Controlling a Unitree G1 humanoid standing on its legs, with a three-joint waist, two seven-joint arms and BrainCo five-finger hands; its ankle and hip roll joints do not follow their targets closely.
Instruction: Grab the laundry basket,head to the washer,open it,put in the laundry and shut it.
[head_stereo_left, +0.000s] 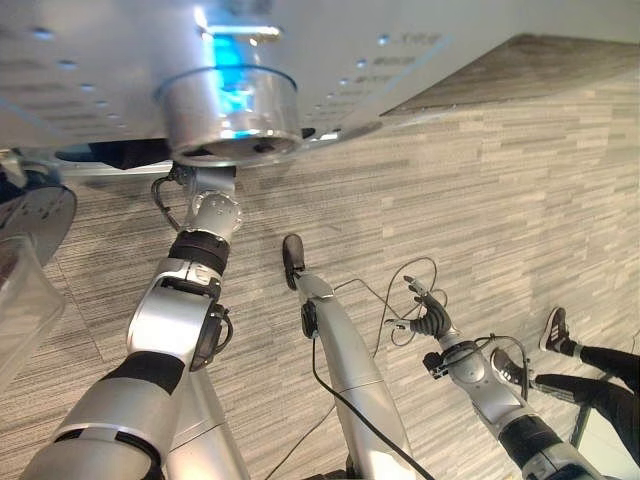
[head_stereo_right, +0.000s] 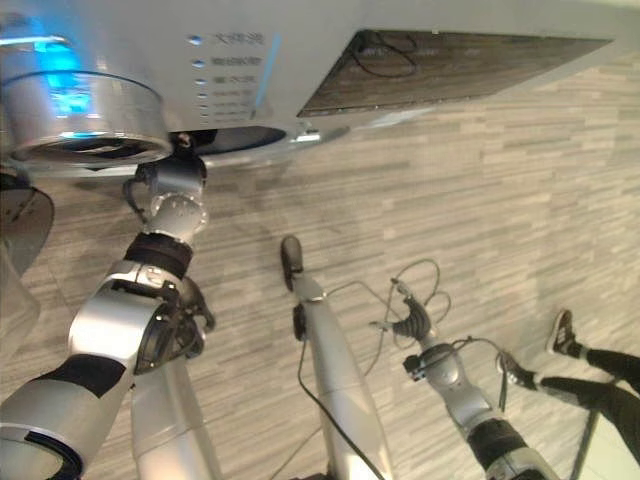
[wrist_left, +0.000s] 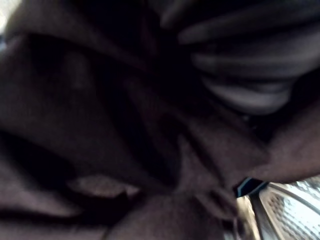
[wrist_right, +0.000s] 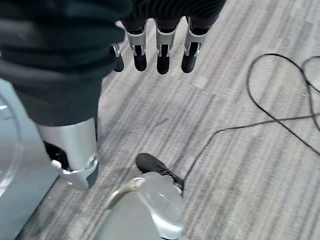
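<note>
At the far left edge of the left eye view sat one clear plastic laundry basket, pale and rigid-looking. Just right of it, one left arm rose toward the upper left of the frame, where one washer showed its silver panel and its round knob lit blue. The left hand was pushed up into the washer's opening, its fingers hidden, so I could not tell whether they were released or clenched. The left wrist view showed dark laundry, folded and bunched against the hand's cover, with a strip of the perforated drum at the lower right. Judging by its creases, the cloth was soft, light and limp; it would sag and catch on the rim, so a bunched fold is the place to pinch. At lower right, the right hand hung over the striped floor with fingers straight and released, holding nothing. At the right edge were a person's two shoes.
</note>
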